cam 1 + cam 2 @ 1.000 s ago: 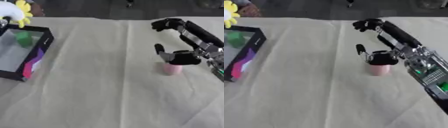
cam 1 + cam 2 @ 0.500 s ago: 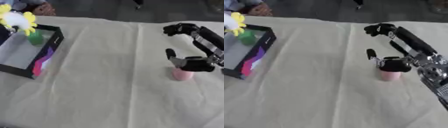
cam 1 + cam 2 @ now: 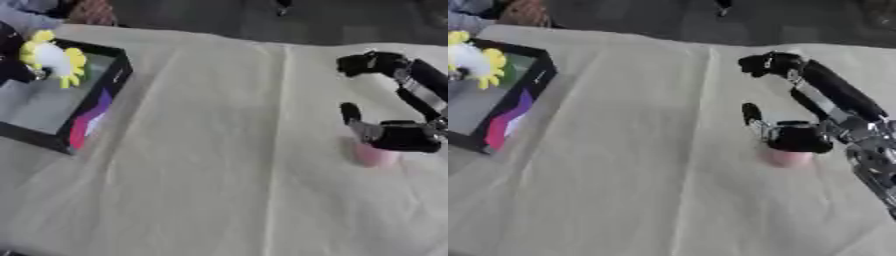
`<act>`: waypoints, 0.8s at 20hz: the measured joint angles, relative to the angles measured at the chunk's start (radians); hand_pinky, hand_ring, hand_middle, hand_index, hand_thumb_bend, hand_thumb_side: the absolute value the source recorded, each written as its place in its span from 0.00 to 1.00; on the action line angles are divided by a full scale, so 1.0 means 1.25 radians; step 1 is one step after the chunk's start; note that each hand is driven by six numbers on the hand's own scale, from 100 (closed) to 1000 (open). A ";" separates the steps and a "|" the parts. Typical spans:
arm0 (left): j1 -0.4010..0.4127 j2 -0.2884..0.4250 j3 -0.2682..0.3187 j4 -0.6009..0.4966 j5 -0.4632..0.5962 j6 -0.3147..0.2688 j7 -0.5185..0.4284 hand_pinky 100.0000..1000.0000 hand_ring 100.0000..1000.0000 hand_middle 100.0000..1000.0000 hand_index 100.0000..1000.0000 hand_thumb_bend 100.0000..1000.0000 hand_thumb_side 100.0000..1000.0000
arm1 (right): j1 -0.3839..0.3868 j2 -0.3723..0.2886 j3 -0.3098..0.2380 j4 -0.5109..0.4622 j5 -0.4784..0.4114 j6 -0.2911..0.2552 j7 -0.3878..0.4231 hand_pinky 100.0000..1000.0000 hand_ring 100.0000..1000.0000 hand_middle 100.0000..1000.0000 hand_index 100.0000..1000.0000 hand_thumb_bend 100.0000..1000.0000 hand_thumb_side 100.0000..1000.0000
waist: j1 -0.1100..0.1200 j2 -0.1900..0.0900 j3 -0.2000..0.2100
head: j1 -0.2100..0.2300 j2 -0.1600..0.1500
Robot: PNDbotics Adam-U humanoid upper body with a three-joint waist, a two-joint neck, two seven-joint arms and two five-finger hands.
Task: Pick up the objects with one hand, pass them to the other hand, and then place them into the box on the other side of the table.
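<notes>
under the right hand (image 3: pixel 794 137), a blurred pink object (image 3: pixel 785 157) half-hidden.

A cream cloth (image 3: pixel 219 165), creased in long folds, covers the tabletop from near to far. Beyond its far edge lies a dark floor (image 3: pixel 227 17). A reddish patterned shape (image 3: pixel 522 11) shows at the far left corner.

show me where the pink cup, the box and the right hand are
pink cup (image 3: pixel 785 158), right eye view, on its side wall below the hand.
box (image 3: pixel 98 107), left eye view, on its coloured outer wall.
right hand (image 3: pixel 798 139), right eye view, on its palm.
</notes>
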State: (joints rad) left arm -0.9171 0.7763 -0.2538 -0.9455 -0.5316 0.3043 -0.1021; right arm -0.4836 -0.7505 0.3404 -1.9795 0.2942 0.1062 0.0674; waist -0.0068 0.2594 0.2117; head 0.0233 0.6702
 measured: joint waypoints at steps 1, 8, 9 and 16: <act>-0.001 -0.004 0.003 0.008 -0.010 0.003 0.006 0.76 0.61 0.51 0.59 0.55 0.00 | 0.000 0.001 0.000 0.000 0.000 -0.001 0.000 0.88 0.80 0.77 0.89 0.00 0.00 | 0.000 0.001 0.000 | 0.000 0.000; -0.006 -0.012 0.019 0.045 -0.068 0.014 0.032 0.82 0.75 0.70 0.83 0.90 0.58 | 0.004 0.005 -0.003 0.000 0.000 -0.002 -0.002 0.88 0.80 0.77 0.88 0.00 0.00 | -0.001 0.002 -0.002 | -0.011 0.000; -0.006 -0.013 0.019 0.047 -0.074 0.013 0.031 0.82 0.76 0.70 0.84 0.91 0.58 | 0.004 0.005 -0.004 0.000 0.000 -0.002 -0.002 0.88 0.80 0.77 0.88 0.00 0.00 | -0.001 0.002 -0.002 | -0.013 0.000; -0.006 -0.016 0.030 0.049 -0.106 0.012 0.019 0.79 0.71 0.66 0.80 0.53 0.37 | 0.008 0.005 -0.005 0.000 -0.001 -0.003 -0.003 0.88 0.80 0.77 0.88 0.15 0.02 | -0.001 0.002 -0.002 | -0.023 0.001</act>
State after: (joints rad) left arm -0.9244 0.7560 -0.2159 -0.8846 -0.6635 0.3187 -0.0782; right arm -0.4740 -0.7445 0.3337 -1.9796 0.2925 0.1022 0.0635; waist -0.0076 0.2620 0.2091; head -0.0053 0.6714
